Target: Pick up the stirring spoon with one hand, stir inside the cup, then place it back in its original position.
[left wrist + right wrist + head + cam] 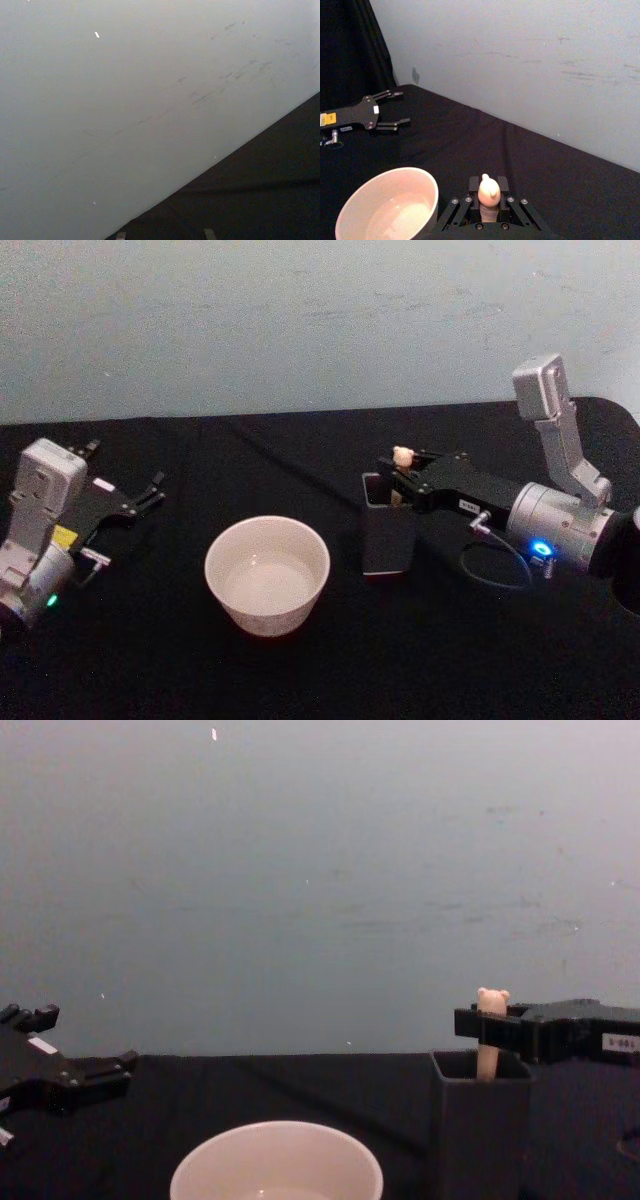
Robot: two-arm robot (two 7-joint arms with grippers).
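Note:
The stirring spoon stands upright in the dark grey square holder [388, 545], right of the cup; its bear-head top [403, 454] pokes out above the mouth. My right gripper [402, 478] reaches in from the right and is shut on the cream handle [489, 1060] just under the bear head [488, 190]. The spoon's bowl is hidden inside the holder [480, 1140]. The cream-white cup [265, 618] sits at the table's middle with clear liquid in it. My left gripper [125, 465] rests open at the far left, away from the cup.
A black cloth covers the table [300, 460], ending at a pale wall [300, 320] behind. Open cloth lies between the cup [275, 1130] and the left gripper [88, 1038], and in front of the holder.

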